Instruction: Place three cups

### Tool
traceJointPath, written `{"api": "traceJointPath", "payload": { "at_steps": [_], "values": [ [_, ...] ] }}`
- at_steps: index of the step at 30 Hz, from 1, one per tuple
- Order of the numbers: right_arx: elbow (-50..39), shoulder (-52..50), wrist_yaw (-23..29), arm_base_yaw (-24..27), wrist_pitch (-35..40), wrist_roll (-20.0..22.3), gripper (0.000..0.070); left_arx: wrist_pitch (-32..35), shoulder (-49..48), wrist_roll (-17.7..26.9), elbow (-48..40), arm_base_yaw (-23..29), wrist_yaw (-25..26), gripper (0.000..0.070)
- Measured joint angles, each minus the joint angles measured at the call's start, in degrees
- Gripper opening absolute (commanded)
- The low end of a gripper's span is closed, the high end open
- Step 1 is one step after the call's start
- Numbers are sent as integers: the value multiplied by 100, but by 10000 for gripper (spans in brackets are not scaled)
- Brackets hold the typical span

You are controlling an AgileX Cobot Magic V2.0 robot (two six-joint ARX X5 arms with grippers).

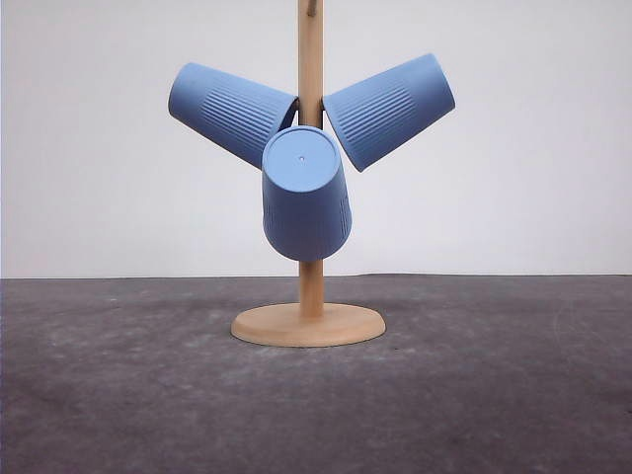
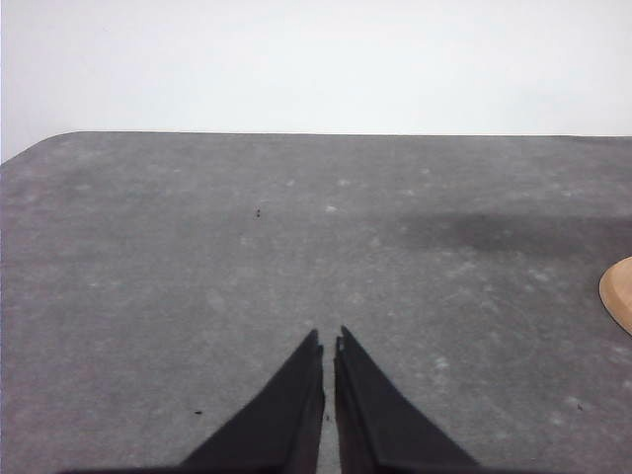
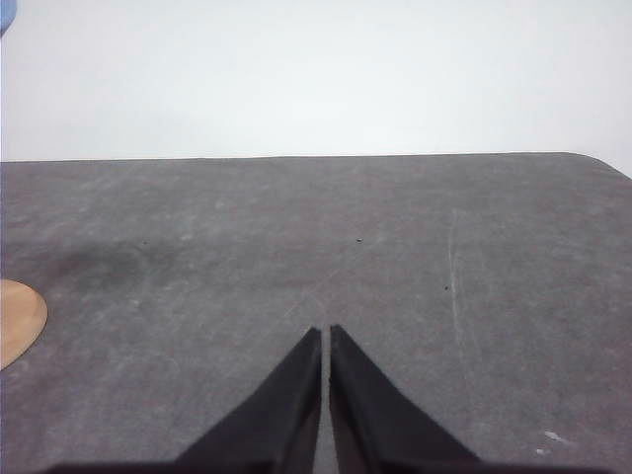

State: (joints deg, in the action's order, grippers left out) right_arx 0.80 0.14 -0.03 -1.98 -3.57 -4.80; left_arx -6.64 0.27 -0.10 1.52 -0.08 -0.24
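Three light-blue ribbed cups hang upside down on a wooden stand (image 1: 310, 296) in the front view: one tilted to the left (image 1: 229, 111), one tilted to the right (image 1: 391, 109), and one facing me with its base forward (image 1: 305, 194). My left gripper (image 2: 329, 341) is shut with nothing in it, low over the grey table to the left of the stand's base (image 2: 618, 293). Over the table on the other side, my right gripper (image 3: 325, 331) is shut and holds nothing, with the base's edge (image 3: 18, 321) off to its side.
The stand has a round wooden base (image 1: 308, 325) and a tall post, at the middle of the dark grey table (image 1: 494, 395). A plain white wall rises behind the table. A sliver of blue cup (image 3: 5, 12) shows at a corner of the right wrist view.
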Motion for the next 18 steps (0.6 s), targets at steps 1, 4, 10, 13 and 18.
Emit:
{"api": "traceJointPath", "payload": {
  "at_steps": [1,4,10,13,18],
  "values": [
    [0,0,0,0,0,0,12,1,0,0,0,0,1,0],
    [0,0,0,0,0,0,12,1,0,0,0,0,-1,0],
    [0,0,0,0,0,0,12,1,0,0,0,0,-1,0],
    [0,0,0,0,0,0,12,1,0,0,0,0,-1,0],
    [0,0,0,0,0,-2,12,1,0,0,0,0,2,0]
  ]
}}
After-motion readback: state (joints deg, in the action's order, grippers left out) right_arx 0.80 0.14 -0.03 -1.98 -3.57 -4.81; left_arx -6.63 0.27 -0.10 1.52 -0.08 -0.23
